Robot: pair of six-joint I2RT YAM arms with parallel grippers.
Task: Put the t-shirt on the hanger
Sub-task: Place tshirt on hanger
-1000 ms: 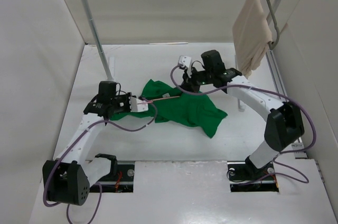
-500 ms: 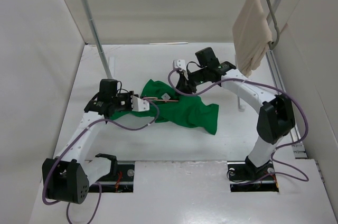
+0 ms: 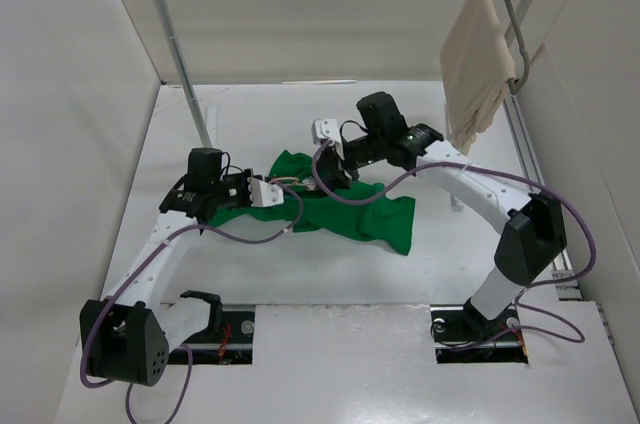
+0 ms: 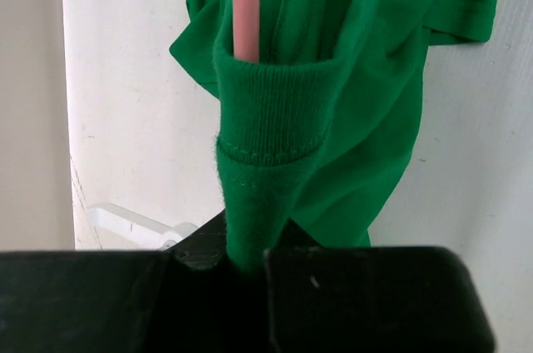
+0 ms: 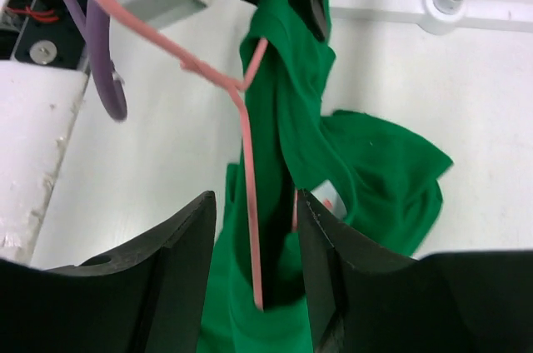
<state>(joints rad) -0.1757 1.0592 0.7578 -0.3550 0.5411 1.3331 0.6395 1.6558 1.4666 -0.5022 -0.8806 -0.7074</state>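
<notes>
So the left gripper is clamped shut on the ribbed edge of the t-shirt. The green band comes right up out of its fingers, and the hanger pokes into that same opening just above. From overhead the shirt is a bunched heap on the surface, stretching from the left gripper across to the right one and a bit past it.

The right gripper has its fingers apart. The pink wire and a fold of green run down the gap between them, and neither finger looks like it's touching the wire.

Most of the hanger's triangle is buried in fabric, so only the neck and one arm show. In the overhead view it's barely a thin line.
</notes>
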